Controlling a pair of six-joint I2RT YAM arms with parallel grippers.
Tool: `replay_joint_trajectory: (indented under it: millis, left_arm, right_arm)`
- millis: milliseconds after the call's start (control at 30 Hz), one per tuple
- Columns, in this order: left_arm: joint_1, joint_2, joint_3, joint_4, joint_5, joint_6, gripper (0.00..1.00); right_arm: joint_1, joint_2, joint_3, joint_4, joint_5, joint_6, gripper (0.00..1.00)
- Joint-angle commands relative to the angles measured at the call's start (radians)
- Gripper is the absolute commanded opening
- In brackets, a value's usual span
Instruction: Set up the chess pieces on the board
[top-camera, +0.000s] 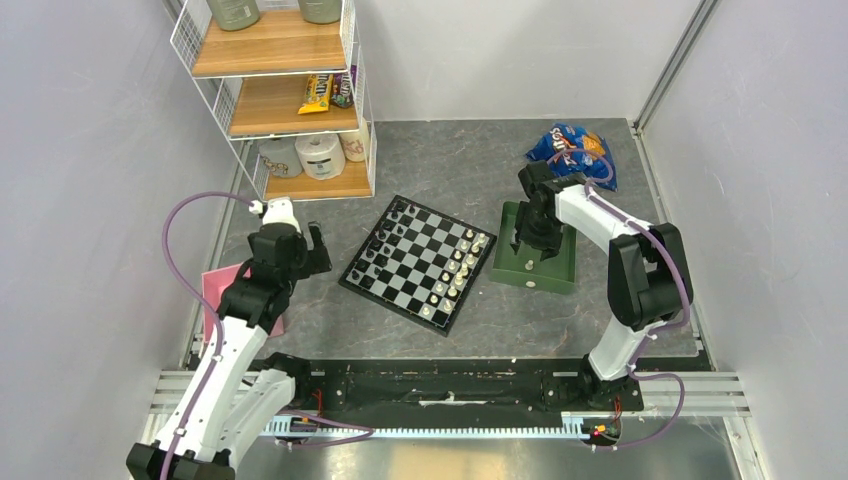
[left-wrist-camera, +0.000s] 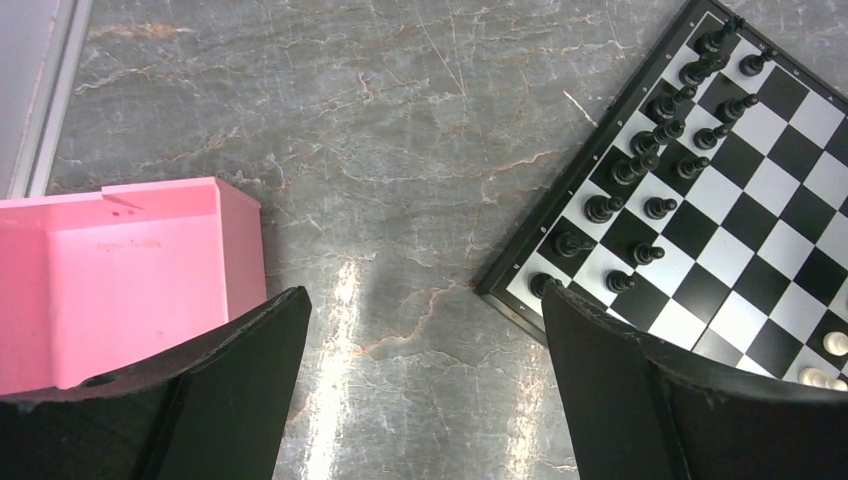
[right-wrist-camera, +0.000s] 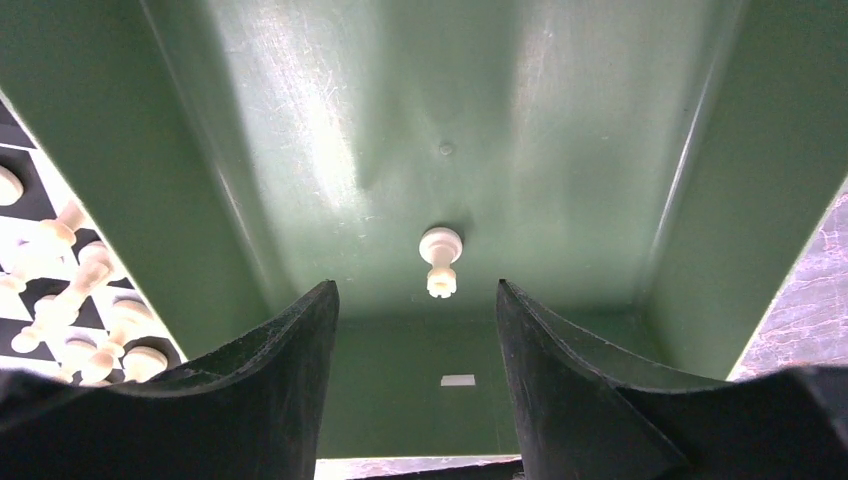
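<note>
1. We look down on a grey marbled table (top-camera: 430, 160) between pale walls. A wire shelf (top-camera: 280, 90) stands at the upper left of the top view, and a blue snack bag (top-camera: 572, 150) lies at the upper right.
2. The board (top-camera: 418, 262) lies turned like a diamond in the middle of that view. Black pieces (top-camera: 385, 245) line its upper-left side and the cream-white chess pieces (top-camera: 455, 265) line its lower-right side.
3. Just right of the board sits a green tray (top-camera: 555, 272). A lone piece (right-wrist-camera: 440, 260), cream-white, rests on its floor.
4. The right gripper (right-wrist-camera: 413, 295) hangs over the tray with its fingers spread and nothing between them. In the right wrist view the lone piece shows just beyond the gap.
5. The left gripper (left-wrist-camera: 422, 300) hovers over bare table, its jaws wide and empty. In its own view a pink box (left-wrist-camera: 110, 270) sits at the lower left, and a corner of the board is at the right.
</note>
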Motion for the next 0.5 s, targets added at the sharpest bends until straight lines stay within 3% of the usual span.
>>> replay_joint_trajectory:
  millis: [0,467]
  left_arm:
    - [0.002,-0.037,-0.043,0.049,0.035,-0.043,0.94]
    - [0.002,-0.001,-0.090,0.181,0.014,-0.010,0.94]
  right_arm:
    - [-0.006,-0.021,-0.009,0.035,0.021,-0.015,0.66]
    - [-0.010,-0.030,-0.023,0.046,-0.016,-0.075,0.68]
